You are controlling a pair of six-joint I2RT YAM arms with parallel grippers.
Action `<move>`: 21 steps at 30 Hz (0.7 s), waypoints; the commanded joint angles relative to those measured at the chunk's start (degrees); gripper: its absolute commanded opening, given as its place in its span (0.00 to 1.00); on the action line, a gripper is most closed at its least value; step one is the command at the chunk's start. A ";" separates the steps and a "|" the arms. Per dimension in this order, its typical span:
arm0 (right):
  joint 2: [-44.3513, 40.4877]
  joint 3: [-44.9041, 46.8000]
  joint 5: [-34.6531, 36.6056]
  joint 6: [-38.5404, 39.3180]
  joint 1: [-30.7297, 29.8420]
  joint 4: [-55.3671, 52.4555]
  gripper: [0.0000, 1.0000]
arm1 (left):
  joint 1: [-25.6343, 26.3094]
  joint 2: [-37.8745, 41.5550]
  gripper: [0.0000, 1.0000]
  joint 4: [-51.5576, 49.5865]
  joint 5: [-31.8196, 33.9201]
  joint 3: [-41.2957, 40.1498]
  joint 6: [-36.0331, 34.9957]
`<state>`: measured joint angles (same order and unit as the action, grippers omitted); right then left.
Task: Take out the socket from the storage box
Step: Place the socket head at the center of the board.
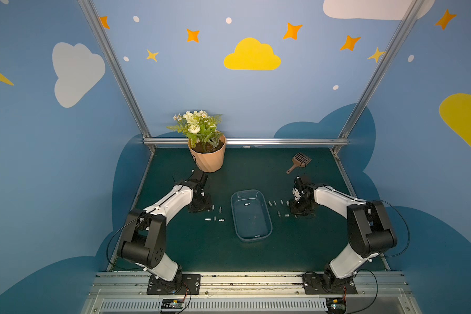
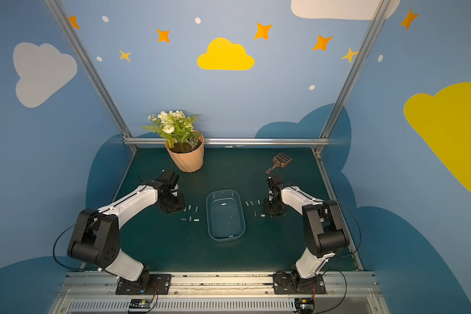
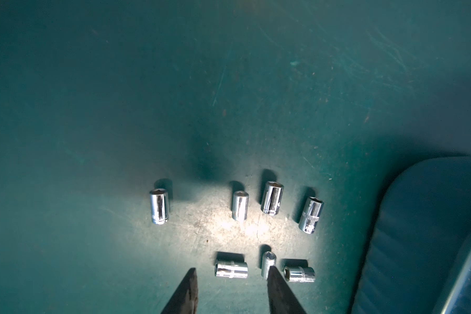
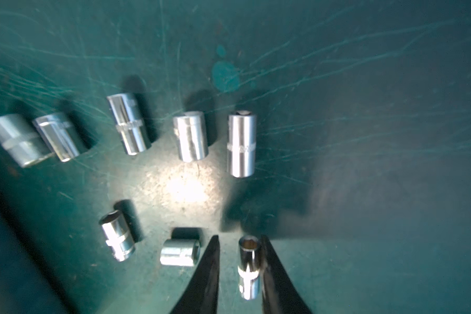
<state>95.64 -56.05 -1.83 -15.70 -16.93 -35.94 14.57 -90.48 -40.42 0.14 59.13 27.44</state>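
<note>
The storage box [image 1: 270, 225], a shallow bluish tub, sits mid-table in both top views, and its corner shows in the left wrist view [image 3: 419, 231]. One chrome socket [image 1: 247, 204] lies inside near its far end. My right gripper [image 4: 239, 237] points down at the mat right of the box. It is open around a chrome socket [image 4: 249, 269], which rests against one finger with a gap to the other. My left gripper [image 3: 232, 268] hangs open left of the box, nothing between its fingers. A socket [image 3: 231, 269] lies just beyond its tips.
Several sockets lie on the green mat on either side of the box, left [image 1: 214, 214] and right [image 1: 279, 206]. A peach flowerpot [image 1: 207, 159] stands at the back left, a brown slotted scoop [image 1: 299, 161] at the back right. Metal frame rails border the table.
</note>
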 commanded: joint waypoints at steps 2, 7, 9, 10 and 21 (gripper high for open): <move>-2.03 -1.15 -0.11 -0.20 0.14 -1.87 0.27 | 0.20 -0.12 0.43 -0.80 -0.14 0.88 0.16; -1.78 -0.96 0.02 -0.17 0.12 -1.76 0.27 | 0.23 -0.05 0.43 -0.80 -0.14 0.72 0.23; -1.77 -0.90 -0.02 -0.21 0.13 -1.68 0.27 | 0.27 0.05 0.43 -0.80 -0.14 0.51 0.23; -1.76 -0.90 -0.02 -0.25 0.11 -1.80 0.27 | 0.27 0.17 0.43 -0.80 -0.06 0.51 0.16; -4.25 -1.59 -0.09 -0.12 0.00 -2.82 0.27 | 2.31 1.51 0.44 -1.05 -1.20 1.92 -1.00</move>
<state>93.36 -56.10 -1.80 -15.68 -16.93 -36.64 15.92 -90.41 -40.47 -0.25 59.20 27.22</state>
